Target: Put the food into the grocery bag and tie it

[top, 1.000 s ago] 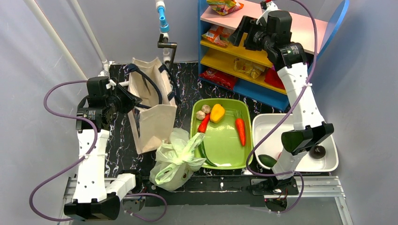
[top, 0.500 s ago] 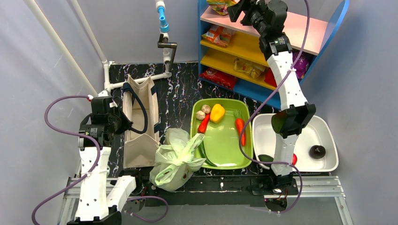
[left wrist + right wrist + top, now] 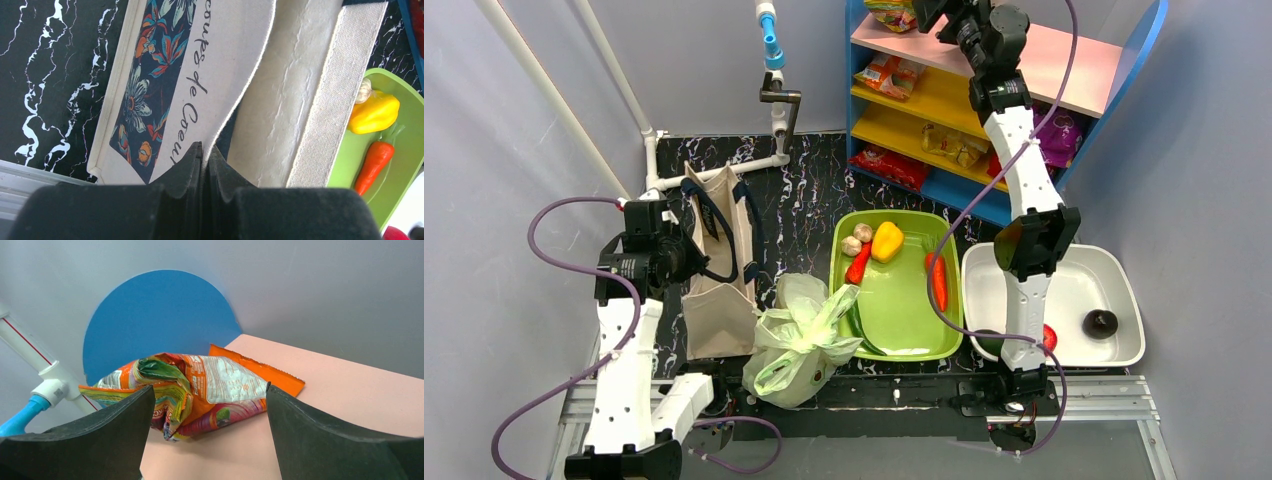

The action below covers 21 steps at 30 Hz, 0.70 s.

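Observation:
The pale-green grocery bag (image 3: 799, 340) lies crumpled at the table's near edge, its mouth tied in a knot. My left gripper (image 3: 684, 258) is shut on the rim of the beige canvas tote (image 3: 719, 290); in the left wrist view the jaws (image 3: 205, 150) pinch the tote's printed wall (image 3: 280, 100). My right gripper (image 3: 929, 12) is open at the pink top shelf. In the right wrist view its fingers (image 3: 210, 390) stand either side of an orange-green snack packet (image 3: 200, 385) without touching it. The packet also shows in the top view (image 3: 894, 12).
A green tray (image 3: 899, 330) holds a yellow pepper (image 3: 886, 240), a carrot (image 3: 939, 282), a red chili (image 3: 858, 262) and garlic. A white tub (image 3: 1074, 290) holds a dark fruit (image 3: 1100, 323). The blue shelf unit (image 3: 944, 185) carries more packets (image 3: 891, 165). A pipe stand (image 3: 774, 90) rises behind.
My right arm has risen and reached forward to the top shelf packet. My left gripper has pulled the tote's rim left and nearer, so the tote now stands narrower.

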{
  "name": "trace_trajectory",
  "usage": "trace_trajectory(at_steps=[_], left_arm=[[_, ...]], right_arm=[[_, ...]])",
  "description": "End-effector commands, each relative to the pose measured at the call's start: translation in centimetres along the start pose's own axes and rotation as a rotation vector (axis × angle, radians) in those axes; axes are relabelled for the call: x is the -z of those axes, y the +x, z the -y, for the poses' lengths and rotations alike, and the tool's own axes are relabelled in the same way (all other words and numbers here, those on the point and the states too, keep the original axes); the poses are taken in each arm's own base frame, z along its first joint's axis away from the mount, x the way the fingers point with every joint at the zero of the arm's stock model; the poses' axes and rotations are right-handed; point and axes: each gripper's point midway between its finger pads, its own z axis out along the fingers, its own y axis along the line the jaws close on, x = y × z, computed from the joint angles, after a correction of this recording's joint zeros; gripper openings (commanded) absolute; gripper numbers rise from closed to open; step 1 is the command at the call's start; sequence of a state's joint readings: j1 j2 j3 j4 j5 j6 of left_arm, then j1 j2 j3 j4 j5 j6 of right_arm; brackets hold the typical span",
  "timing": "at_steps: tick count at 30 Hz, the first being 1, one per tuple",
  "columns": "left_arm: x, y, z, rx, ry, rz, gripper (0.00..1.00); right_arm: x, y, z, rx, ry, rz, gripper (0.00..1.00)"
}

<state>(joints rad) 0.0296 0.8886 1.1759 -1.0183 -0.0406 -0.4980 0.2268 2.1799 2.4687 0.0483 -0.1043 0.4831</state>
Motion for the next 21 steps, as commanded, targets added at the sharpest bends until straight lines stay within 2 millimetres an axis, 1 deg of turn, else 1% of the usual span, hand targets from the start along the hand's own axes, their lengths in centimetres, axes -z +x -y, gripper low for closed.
trace_trajectory(at_steps=[1,5,7,8,9,12,14,15,16,17,18,19,21], left_arm=[[0.4,0.0,0.6,-0.005,0.021,-0.021,0.00],[0.0,0.0,0.9,0.001,0.029,-0.037,0.00],[-0.1,-0.1,1.0,0.007,0.027,-0.039,0.00],[-0.1,0.0,1.5,0.010,0.048,-0.052,0.00],[0.0,-0.1,1.8,0.013,0.061,-0.052,0.00],[0.0,0.2,1.9,0.021,0.068,-0.065,0.00],[-0.1,0.4,1.8,0.024,0.067,-0.069,0.00],[-0.1,0.5,1.8,0.026,0.066,-0.071,0.00],[-0.1,0.5,1.8,0.027,0.065,-0.072,0.00],[-0.1,0.5,1.8,0.028,0.065,-0.072,0.00],[0.0,0.4,1.9,0.029,0.067,-0.071,0.00],[0.0,0.4,1.9,0.029,0.068,-0.071,0.00],[-0.1,0.2,2.1,0.030,0.072,-0.070,0.00]], right_arm=[[-0.3,-4.1,-2.3,-0.014,-0.081,0.141,0.87],[-0.6,-3.5,-2.2,-0.026,-0.090,0.135,0.84],[-0.8,-2.9,-1.7,-0.027,-0.076,0.126,0.80],[-0.9,-2.8,-1.5,-0.031,-0.071,0.127,0.77],[-1.0,-2.7,-1.4,-0.037,-0.070,0.128,0.70],[-1.2,-2.2,-1.3,-0.060,-0.071,0.122,0.43],[-1.1,-2.0,-1.3,-0.071,-0.073,0.113,0.34],[-1.0,-2.0,-1.4,-0.069,-0.075,0.108,0.31],[-0.9,-1.9,-1.5,-0.068,-0.078,0.102,0.25],[-0.8,-2.0,-1.6,-0.064,-0.079,0.097,0.17],[-0.5,-2.1,-1.7,-0.060,-0.078,0.094,0.06],[-0.3,-2.4,-1.9,-0.058,-0.074,0.093,0.01],[0.3,-3.2,-2.3,-0.060,-0.069,0.094,0.01]])
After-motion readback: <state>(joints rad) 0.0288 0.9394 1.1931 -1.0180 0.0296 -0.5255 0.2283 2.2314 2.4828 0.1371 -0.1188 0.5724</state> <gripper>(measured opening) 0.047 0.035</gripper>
